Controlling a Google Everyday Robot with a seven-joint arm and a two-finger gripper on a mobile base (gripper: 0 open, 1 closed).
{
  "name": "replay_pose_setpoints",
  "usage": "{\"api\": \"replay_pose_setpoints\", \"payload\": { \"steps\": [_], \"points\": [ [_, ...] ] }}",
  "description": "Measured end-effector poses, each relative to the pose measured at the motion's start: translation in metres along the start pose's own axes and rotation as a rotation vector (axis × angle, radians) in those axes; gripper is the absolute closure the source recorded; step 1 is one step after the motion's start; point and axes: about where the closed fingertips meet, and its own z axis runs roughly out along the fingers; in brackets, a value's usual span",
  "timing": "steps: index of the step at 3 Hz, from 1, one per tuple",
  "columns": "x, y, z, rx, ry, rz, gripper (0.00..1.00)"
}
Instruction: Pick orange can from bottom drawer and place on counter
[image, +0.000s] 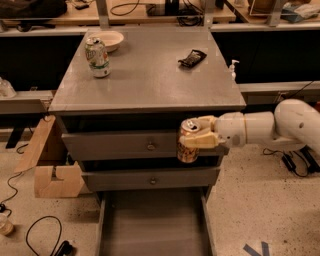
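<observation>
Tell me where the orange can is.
In the camera view, the orange can is clamped in the gripper, right of centre, in front of the top drawer, below the counter edge.

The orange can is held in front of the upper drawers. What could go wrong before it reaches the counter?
1. The gripper holds the orange can below the front edge of the counter, close to the cabinet; a straight lift could knock the can against that edge.
2. A black packet lies on the right part of the counter; setting the can on it might tip the can.
3. If the can slips, it may fall into the open bottom drawer.
</observation>
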Motion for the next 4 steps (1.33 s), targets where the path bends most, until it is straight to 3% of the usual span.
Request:
{"api": "replay_pose_setpoints", "payload": {
  "steps": [2,4],
  "points": [
    [-0.023,-0.007,-0.009,0.03,-0.02,-0.005,1.0],
    [-0.12,-0.042,-0.033,0.156,-0.06,-0.011,1.0]
  ]
}}
